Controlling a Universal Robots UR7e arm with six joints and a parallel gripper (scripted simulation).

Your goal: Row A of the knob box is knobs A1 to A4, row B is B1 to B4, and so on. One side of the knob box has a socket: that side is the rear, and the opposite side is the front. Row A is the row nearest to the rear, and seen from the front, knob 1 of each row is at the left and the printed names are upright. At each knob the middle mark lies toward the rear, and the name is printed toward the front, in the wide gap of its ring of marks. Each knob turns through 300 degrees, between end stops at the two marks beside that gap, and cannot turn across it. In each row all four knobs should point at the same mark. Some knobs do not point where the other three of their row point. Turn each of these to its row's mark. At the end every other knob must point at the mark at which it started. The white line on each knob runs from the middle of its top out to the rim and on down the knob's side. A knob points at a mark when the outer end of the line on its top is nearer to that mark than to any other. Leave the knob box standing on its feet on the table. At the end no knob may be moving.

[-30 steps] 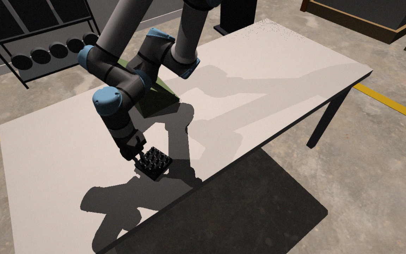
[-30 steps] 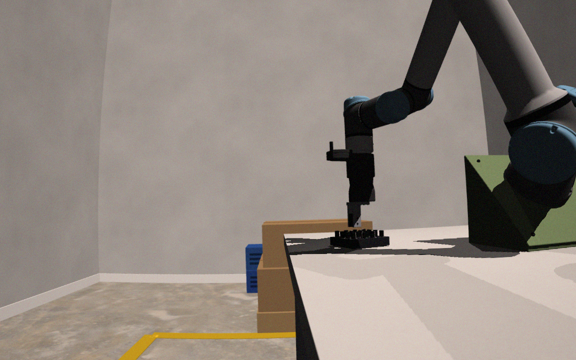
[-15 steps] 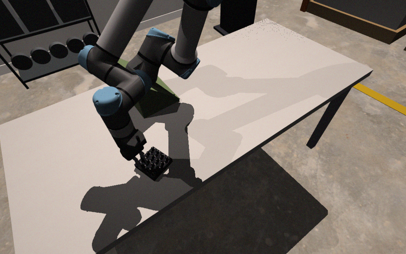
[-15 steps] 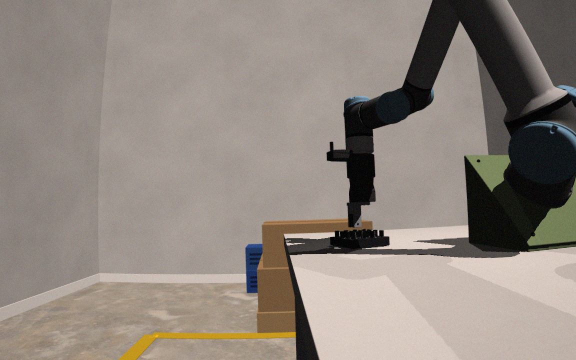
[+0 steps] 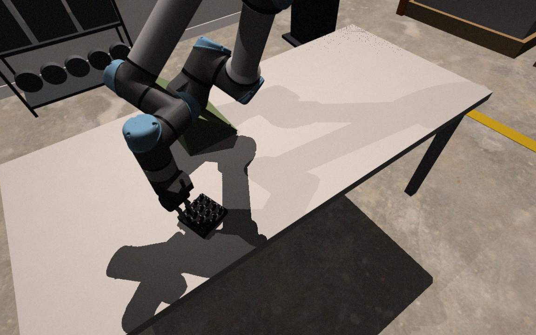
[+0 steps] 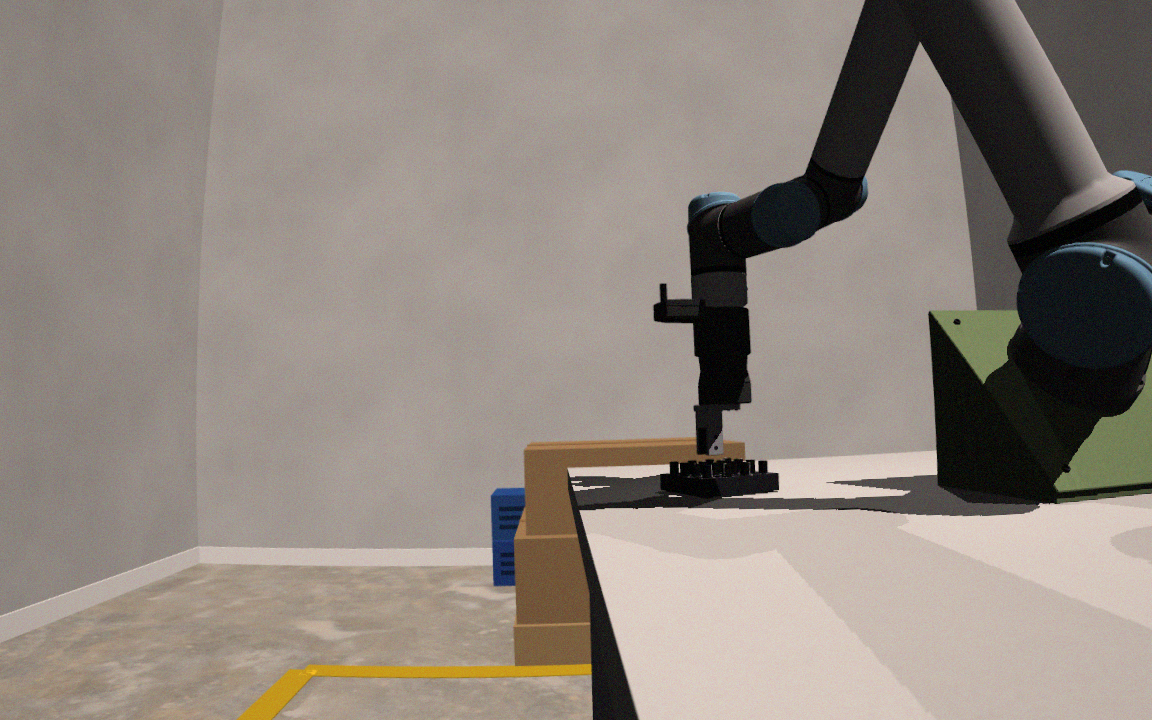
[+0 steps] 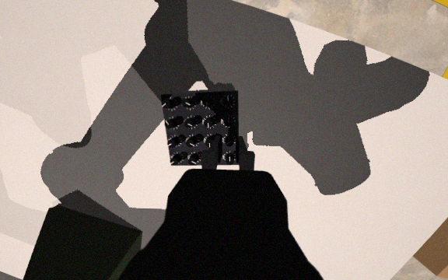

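Observation:
The black knob box [image 5: 203, 214] stands flat on the white table near its front edge, with white lines on its sixteen knobs. It also shows in the exterior view [image 6: 719, 479] and in the wrist view [image 7: 201, 128]. My gripper [image 5: 180, 206] points straight down over the box's corner nearest the arm. In the wrist view its two fingers stand partly apart on either side of a corner knob [image 7: 229, 157], with a gap to each finger. From the side the fingertips [image 6: 710, 445] are at or just above the knob tops. The box's socket side is too dark to make out.
The green wedge base of the arm [image 5: 203, 124] stands behind the box and also shows in the exterior view [image 6: 1072, 411]. The table's front edge runs close to the box. Brown boxes [image 6: 553, 555] and a blue crate [image 6: 506, 537] stand beyond the table's end.

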